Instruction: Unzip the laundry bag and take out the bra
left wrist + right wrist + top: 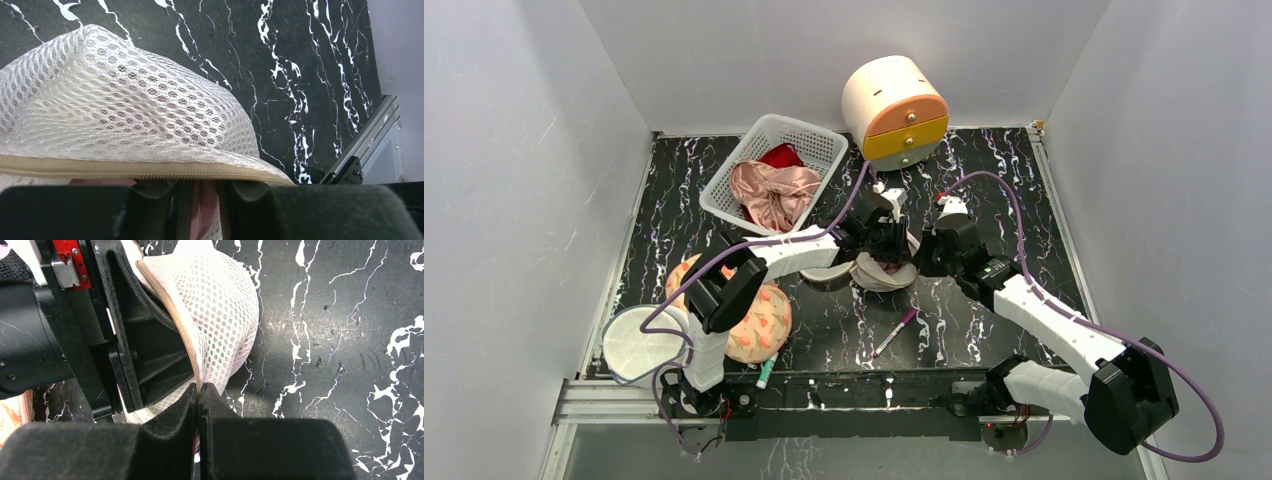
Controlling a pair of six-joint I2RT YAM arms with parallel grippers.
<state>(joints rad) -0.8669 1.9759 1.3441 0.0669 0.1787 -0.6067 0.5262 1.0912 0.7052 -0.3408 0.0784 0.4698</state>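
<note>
**Position.** The laundry bag (879, 274) lies on the black marble table (984, 180), about mid-table, between the two grippers. It is well apart from the white lattice basket (724, 190) at far left and the cream drawer unit (894, 105) at the far edge.

**Orientation.** In the top view the bag is held open and bulges up and its longer extent runs left to right, from one gripper to the other. A gap in the side facing the left gripper shows pink inside. In the left wrist view the mesh rises as a dome above the beige zip (150, 169), which runs level across the frame. In the right wrist view the zip slopes from upper left down into the right fingertips.

**Right gripper** (199, 399). Its jaws are clenched, pinching the zip edge of the bag at the fingertips.

**Left gripper** (205, 202). It meets the bag from the opposite side, its fingers just under the zip edge. The fingers stand slightly apart with pink fabric (206, 205) in the gap. Whether they grip it cannot be told.

**Other items.**
- Near left: a peach floral padded piece (764, 322), with a round white mesh disc (634, 345) beside it.
- Near the front edge: a purple marker (894, 333) lying loose.
</note>
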